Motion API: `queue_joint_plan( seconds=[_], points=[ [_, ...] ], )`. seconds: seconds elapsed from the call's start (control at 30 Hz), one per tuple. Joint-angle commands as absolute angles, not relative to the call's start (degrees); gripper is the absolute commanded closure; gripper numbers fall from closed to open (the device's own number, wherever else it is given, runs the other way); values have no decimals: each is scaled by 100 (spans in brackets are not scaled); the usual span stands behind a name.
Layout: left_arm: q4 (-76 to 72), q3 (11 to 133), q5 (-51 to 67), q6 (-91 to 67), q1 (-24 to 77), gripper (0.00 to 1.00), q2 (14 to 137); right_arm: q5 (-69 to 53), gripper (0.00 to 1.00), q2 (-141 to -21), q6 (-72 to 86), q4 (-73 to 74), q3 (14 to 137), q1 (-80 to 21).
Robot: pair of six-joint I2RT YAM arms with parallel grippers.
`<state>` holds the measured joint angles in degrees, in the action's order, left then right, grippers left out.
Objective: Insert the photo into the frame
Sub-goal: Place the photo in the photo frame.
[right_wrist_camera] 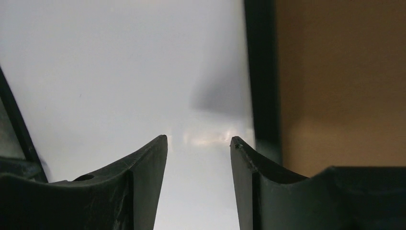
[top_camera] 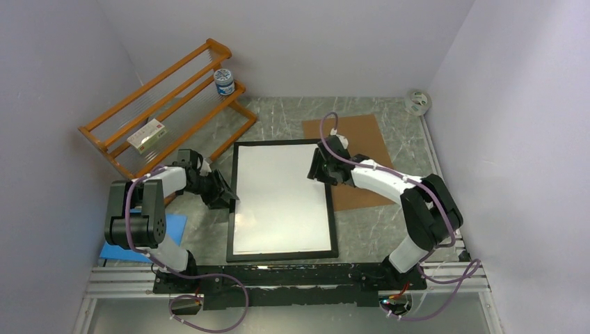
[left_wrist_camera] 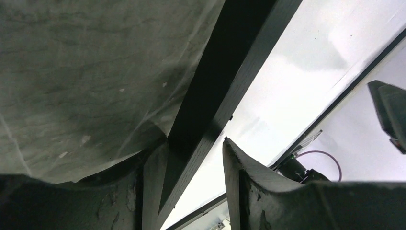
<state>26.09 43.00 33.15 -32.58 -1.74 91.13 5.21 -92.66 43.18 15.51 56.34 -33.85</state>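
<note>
Left gripper (left_wrist_camera: 195,140) half-open astride the slim matte-black frame (left_wrist_camera: 234,57) — right gripper (right_wrist_camera: 199,138) half-open over glossy white photo (right_wrist_camera: 119,72)

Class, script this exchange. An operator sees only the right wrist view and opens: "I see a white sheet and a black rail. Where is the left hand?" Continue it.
Observer: The left hand straddles the left rail of the thin black rectangular picture frame, jaws apart.
Operator: How much of the frame does the white sheet cover?
Observer: The white rectangular sheet fills the whole opening.
Operator: What else is nearby?
Observer: An orange wooden rack stands far left of the frame.
</note>
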Motion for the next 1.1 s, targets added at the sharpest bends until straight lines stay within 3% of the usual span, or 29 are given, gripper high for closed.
queue_joint_plan(
  seconds=[0.0, 0.33, 0.77, 0.9, 1.07],
  points=[
    [2689, 4489, 2844, -3209, 112, 46, 9190, 975, 45, -8909, 4459, 1706, 5873, -3088],
    [3172, 5009, 1948, -3006, 413, 23, 9141, 1441, 34, -8857, 4146, 2195, 6245, -2175],
    [3640, 6345, 1545, -3075, 809, 19, 8802, 479, 31, -9393, 3269, 2758, 6709, 296],
    [3471, 6564, 1505, -3136, 993, 19, 9041, 308, 30, -9041, 3576, 2570, 5949, 1053],
    [3166, 7413, 2250, -2976, 1622, 22, 9602, -152, 30, -8225, 4136, 2231, 4614, 1891]
  ],
)
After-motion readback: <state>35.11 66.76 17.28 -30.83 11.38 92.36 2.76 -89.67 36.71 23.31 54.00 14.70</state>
